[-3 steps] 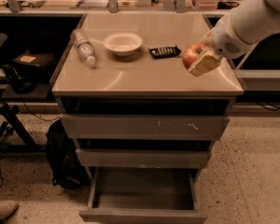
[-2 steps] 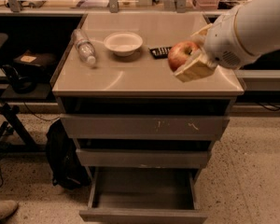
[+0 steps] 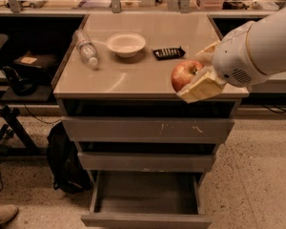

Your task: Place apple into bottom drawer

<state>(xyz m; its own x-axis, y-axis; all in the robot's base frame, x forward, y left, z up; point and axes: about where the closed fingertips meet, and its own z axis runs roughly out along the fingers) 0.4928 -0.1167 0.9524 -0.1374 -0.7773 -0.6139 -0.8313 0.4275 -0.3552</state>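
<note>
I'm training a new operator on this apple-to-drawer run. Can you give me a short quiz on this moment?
1. True or false: the bottom drawer is shut.
2. The gripper holds the apple where?
A) inside the drawer
B) over the front edge of the cabinet top, at the picture's right
C) down at floor level
3. Fill in: the bottle lies on its ____.

Key
1. False: it stands pulled out.
2. B
3. side
</note>
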